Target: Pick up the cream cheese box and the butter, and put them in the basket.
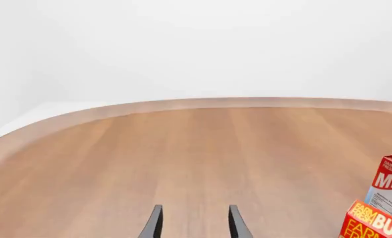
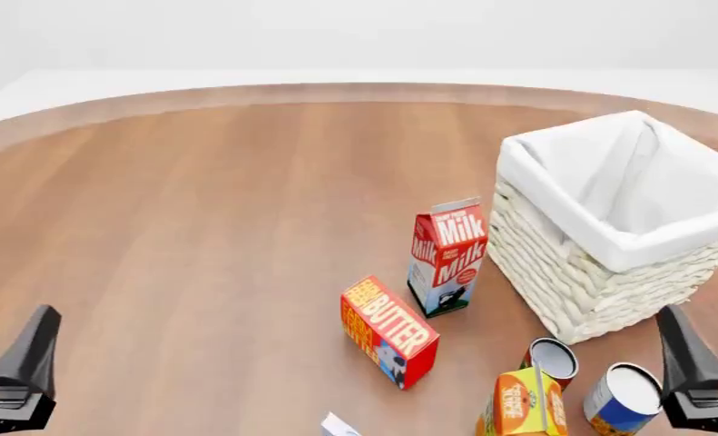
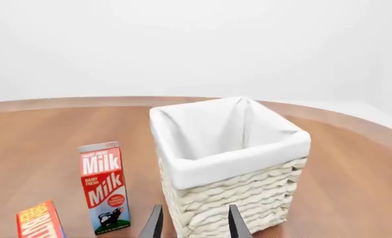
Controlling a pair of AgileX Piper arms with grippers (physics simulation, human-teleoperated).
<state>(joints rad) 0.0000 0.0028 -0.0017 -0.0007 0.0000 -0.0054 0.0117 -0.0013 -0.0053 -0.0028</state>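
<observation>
Butter (image 2: 389, 331) lies on table (image 2: 213, 227) near centre, long axis running far-left to near-right, lettered face up. Milk carton (image 2: 447, 257) upright just beyond it on right. Cream cheese box (image 2: 339, 425): only white corner visible at near edge, orientation unclear. Basket (image 2: 601, 272) far right, upright, well apart from butter. Left claw (image 1: 194, 223) released, holding nothing; right claw (image 3: 194, 223) likewise released.

— Where's the basket (image 2: 601, 272)?
— Right side of the table (image 2: 213, 227), far half. The milk carton (image 2: 446, 259) stands upright just left of it.
— And the butter (image 2: 389, 331)?
— Lying nearer us, just left of the milk. Two cans (image 2: 553, 361) and the juice carton (image 2: 522, 404) crowd the near edge before the basket; the cream cheese box (image 2: 338, 425) peeks in left of them.
</observation>
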